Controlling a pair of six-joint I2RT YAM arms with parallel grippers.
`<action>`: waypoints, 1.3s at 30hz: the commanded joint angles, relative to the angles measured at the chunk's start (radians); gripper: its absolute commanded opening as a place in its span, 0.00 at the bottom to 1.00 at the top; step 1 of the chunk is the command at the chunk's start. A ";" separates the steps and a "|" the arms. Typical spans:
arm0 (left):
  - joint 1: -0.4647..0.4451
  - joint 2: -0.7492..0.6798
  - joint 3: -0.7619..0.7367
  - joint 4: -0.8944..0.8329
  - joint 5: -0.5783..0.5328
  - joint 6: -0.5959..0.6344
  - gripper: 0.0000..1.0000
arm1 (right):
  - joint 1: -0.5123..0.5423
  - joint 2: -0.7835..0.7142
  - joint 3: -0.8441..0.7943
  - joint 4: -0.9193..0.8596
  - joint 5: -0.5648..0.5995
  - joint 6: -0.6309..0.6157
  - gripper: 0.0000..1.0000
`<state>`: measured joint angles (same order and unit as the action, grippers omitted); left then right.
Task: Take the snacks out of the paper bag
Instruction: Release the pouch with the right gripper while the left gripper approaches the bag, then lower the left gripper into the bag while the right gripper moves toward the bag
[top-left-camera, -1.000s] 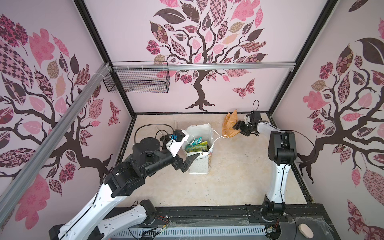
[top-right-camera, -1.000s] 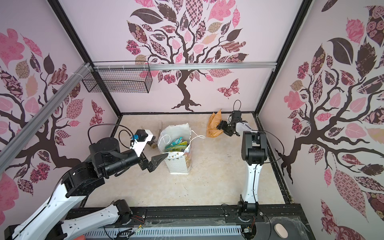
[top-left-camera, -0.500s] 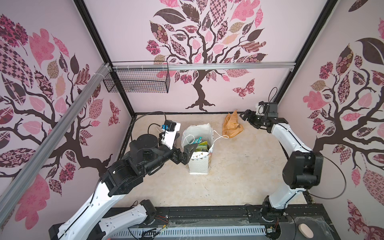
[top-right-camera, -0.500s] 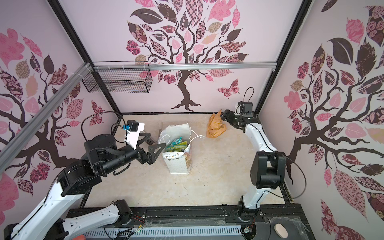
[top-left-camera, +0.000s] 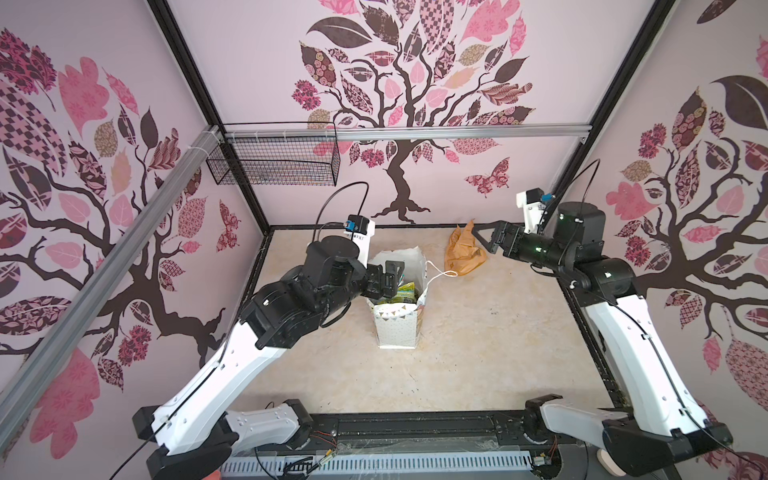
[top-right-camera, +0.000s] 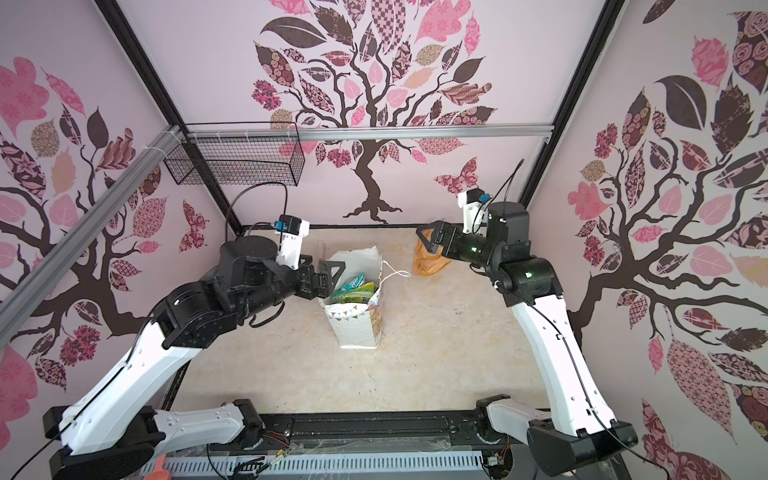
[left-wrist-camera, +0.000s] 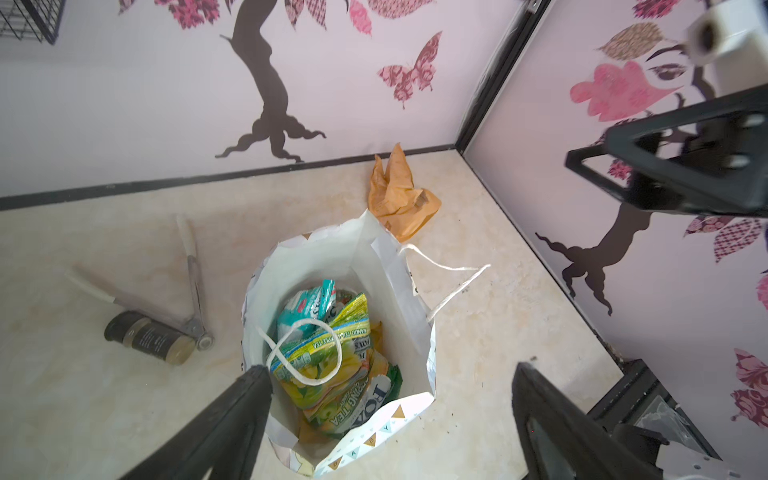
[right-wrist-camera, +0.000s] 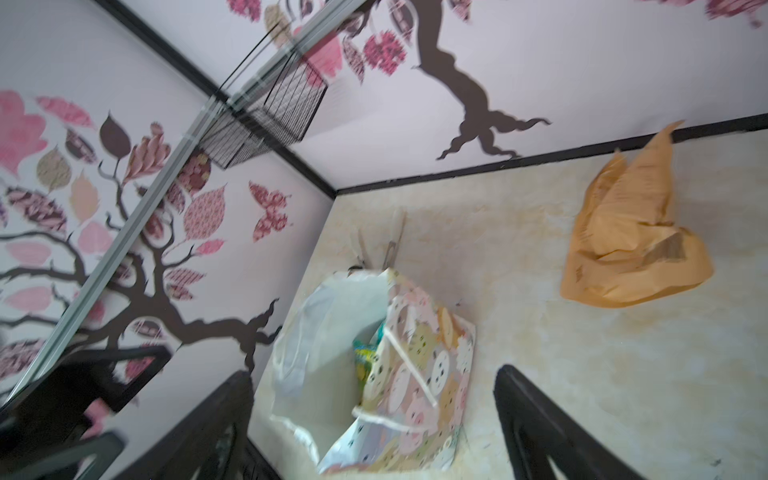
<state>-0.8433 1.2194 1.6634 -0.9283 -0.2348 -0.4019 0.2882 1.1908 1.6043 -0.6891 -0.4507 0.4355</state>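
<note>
No packet is out yet: the snacks (left-wrist-camera: 328, 353) sit inside the paper bag (left-wrist-camera: 386, 266), upright on the table (top-left-camera: 478, 332) just below the left tool (left-wrist-camera: 390, 370), spread and empty. The right tool (top-left-camera: 484, 239), likewise spread and empty, hangs well apart from the bag, by crumpled tan paper (top-left-camera: 463, 253).

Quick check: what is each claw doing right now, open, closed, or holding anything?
Left claw: open, holding nothing, poised above the bag.
Right claw: open, holding nothing.
</note>
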 joint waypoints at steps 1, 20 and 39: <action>0.005 0.059 0.084 -0.083 0.002 -0.029 0.91 | 0.152 -0.001 0.115 -0.231 0.079 -0.047 0.97; 0.128 0.504 0.375 -0.292 0.045 0.000 0.69 | 0.626 0.101 0.168 -0.433 0.279 0.051 0.99; 0.138 0.676 0.222 -0.264 0.095 -0.024 0.62 | 0.627 0.010 0.118 -0.396 0.326 0.025 1.00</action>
<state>-0.7113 1.8992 1.9396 -1.2190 -0.1329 -0.4179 0.9115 1.2427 1.7359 -1.0939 -0.1448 0.4702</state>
